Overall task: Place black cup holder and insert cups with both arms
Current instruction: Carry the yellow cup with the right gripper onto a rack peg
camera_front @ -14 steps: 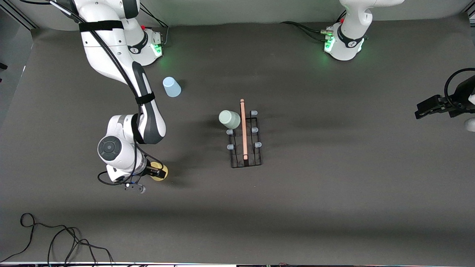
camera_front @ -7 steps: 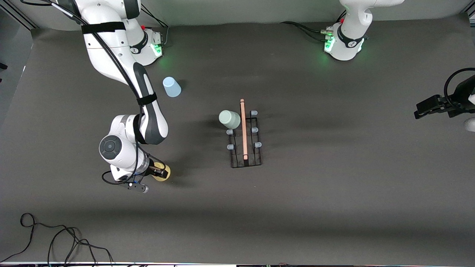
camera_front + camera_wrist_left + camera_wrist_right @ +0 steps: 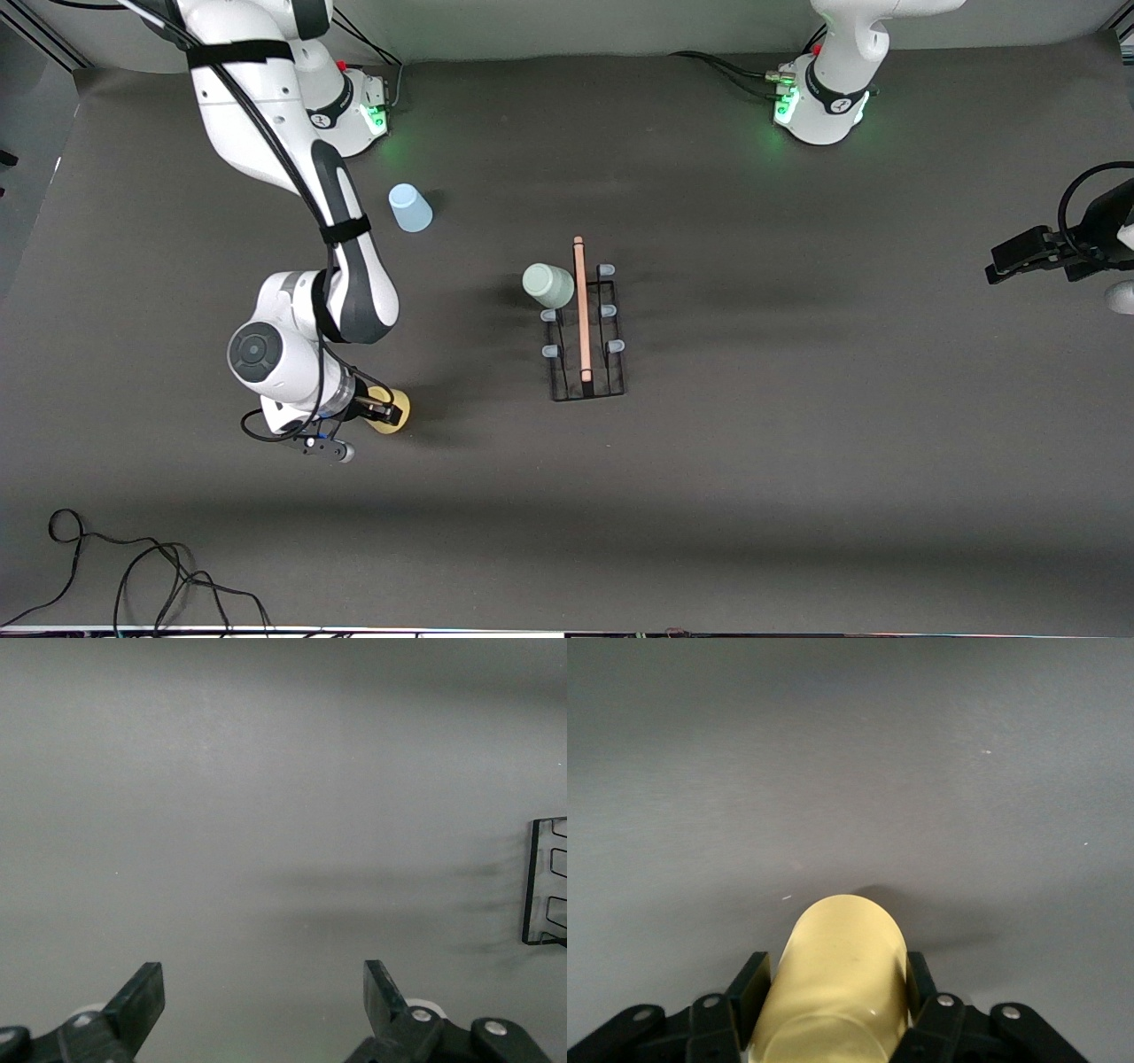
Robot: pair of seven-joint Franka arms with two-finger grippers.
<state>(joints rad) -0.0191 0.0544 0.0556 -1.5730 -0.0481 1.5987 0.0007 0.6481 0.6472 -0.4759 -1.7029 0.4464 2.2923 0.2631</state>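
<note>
The right gripper (image 3: 383, 413) is closing on the yellow cup (image 3: 391, 412), which a second ago was sitting between wide-open fingers; now the right wrist view is showing both black fingers (image 3: 749, 985) pressing against the sides of the cup (image 3: 837, 979). The cup is sitting at the right arm's end of the table (image 3: 797, 461), nearer to the front camera than the blue cup (image 3: 409, 208), and whether it is off the surface yet cannot be told. The arm has barely shifted over that second, so the change is the grip itself. This looks like the pick-up step finishing, with the carry to the rack likely coming next.

The black cup holder (image 3: 585, 341) is standing in the middle of the table, its wooden handle (image 3: 581, 306) running along its length. The pale green cup (image 3: 547, 285) is sitting on the peg at the corner farthest from the camera, toward the right arm's end, so one cup appears placed and two are remaining. The blue cup is standing upside down near the right arm's base.

The left gripper (image 3: 1010, 262) is waiting over the left arm's end of the table, its jaws spread wide and holding nothing (image 3: 264, 1010)
</note>
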